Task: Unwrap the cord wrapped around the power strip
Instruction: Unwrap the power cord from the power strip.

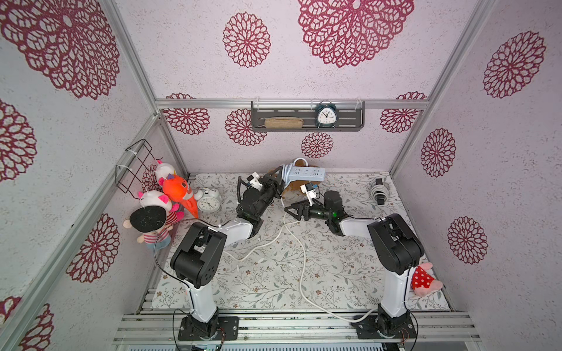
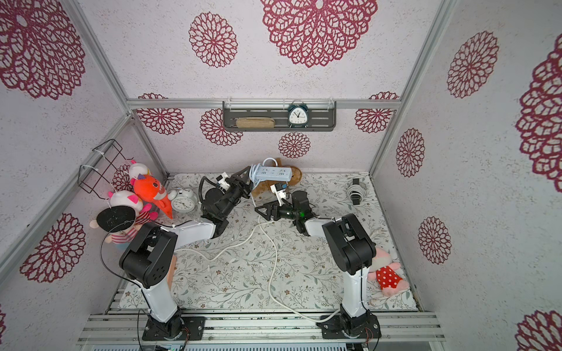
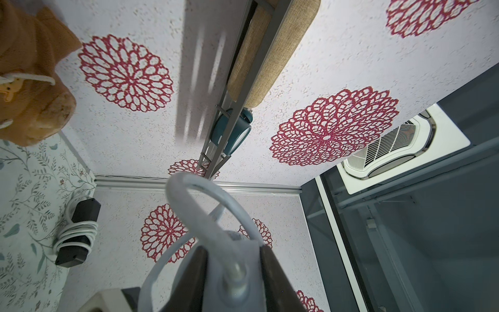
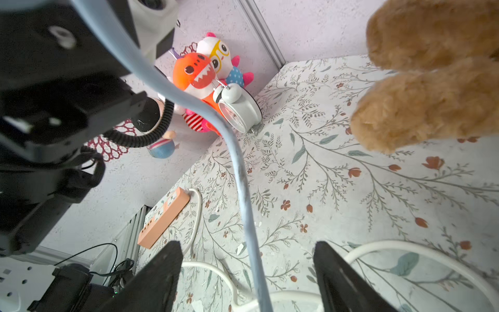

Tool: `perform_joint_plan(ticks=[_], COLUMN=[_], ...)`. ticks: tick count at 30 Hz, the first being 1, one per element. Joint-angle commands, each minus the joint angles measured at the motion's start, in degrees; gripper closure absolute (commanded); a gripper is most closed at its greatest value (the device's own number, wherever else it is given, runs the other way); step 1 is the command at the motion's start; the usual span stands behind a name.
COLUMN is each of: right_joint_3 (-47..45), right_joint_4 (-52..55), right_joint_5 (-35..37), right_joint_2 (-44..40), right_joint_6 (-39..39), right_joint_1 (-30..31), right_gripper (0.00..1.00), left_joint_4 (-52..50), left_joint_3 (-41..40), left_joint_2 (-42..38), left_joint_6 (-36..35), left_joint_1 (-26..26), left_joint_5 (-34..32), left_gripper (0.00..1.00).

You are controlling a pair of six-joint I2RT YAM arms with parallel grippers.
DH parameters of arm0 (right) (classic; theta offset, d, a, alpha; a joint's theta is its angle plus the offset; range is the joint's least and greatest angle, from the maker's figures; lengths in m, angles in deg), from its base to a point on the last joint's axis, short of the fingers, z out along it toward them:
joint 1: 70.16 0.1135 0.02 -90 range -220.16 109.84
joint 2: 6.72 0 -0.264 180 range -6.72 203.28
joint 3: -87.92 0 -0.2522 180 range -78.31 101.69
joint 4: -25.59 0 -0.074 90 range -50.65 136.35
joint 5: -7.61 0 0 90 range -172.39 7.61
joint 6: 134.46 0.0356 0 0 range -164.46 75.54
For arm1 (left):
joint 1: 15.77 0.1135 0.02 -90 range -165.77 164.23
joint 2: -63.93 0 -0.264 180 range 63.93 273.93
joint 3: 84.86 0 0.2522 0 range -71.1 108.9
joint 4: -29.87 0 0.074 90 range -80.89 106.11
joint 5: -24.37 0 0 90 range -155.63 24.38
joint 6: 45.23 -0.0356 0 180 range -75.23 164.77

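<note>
The left gripper was closed on the cord end of the pale blue power strip. It held the strip in the air at the back of the mat, in front of a brown plush. Loops of its cord were wrapped there. The right gripper stood wide open. The cord passed between its jaws, but it gripped nothing.

I judged that a strong pull could drag the strip from the left jaws, or that the right jaws could close on the wrong white cable.

I counted three power strips: this one, an orange one and a black one. There were two clocks, a white one and a teal one.
</note>
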Motion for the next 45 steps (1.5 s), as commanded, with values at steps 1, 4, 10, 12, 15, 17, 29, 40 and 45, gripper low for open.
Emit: perform_joint_plan(ticks=[1, 4, 10, 12, 15, 17, 29, 40, 45], right_joint_3=[3.74, 6.69, 11.43, 10.87, 8.45, 6.72, 4.81, 8.83, 8.67], right_joint_4=[0.22, 0.44, -0.06, -1.09, -1.85, -1.39, 22.04, 59.48, 65.31], right_joint_5=[-1.93, -1.57, -1.17, -0.96, -0.04, 0.3, -0.23, 1.41, -3.91], right_joint_2=[1.98, 4.05, 8.18, 8.13, 6.61, 5.01, -4.34, -6.94, -10.49], right_joint_6=[-1.73, -1.21, 1.18, 2.33, 3.13, 3.07, -10.92, -31.85, -38.16], right_joint_1=[0.58, 1.36, 1.33, 0.09, -3.24, -6.22, -14.16, -15.86, -15.8], right_gripper=[0.18, 0.18, 0.45, 0.65, 0.92, 1.0, 1.0, 1.0, 1.0], left_joint_4=[2.37, 2.26, 3.52, 3.73, 3.77, 4.04, 4.69, 1.07, -3.62], left_joint_3=[2.14, 2.16, 1.32, -0.39, -4.75, -7.85, -16.35, -10.51, -6.52], left_joint_2=[0.08, 0.18, 0.07, -1.12, -3.68, -5.37, -8.41, -4.02, -2.41], left_joint_6=[1.46, 1.53, 2.19, 1.89, 1.25, 1.05, -2.49, -9.83, -14.5], left_joint_1=[-0.83, -1.04, -1.1, -0.57, 1.21, 2.71, 11.13, 15.58, 15.79], left_joint_5=[0.6, 0.68, 1.14, 1.63, 2.48, 3.61, -2.68, -10.21, -11.83], left_gripper=[1.0, 1.0, 1.0, 1.0, 1.0, 1.0, 1.0, 1.0, 1.0])
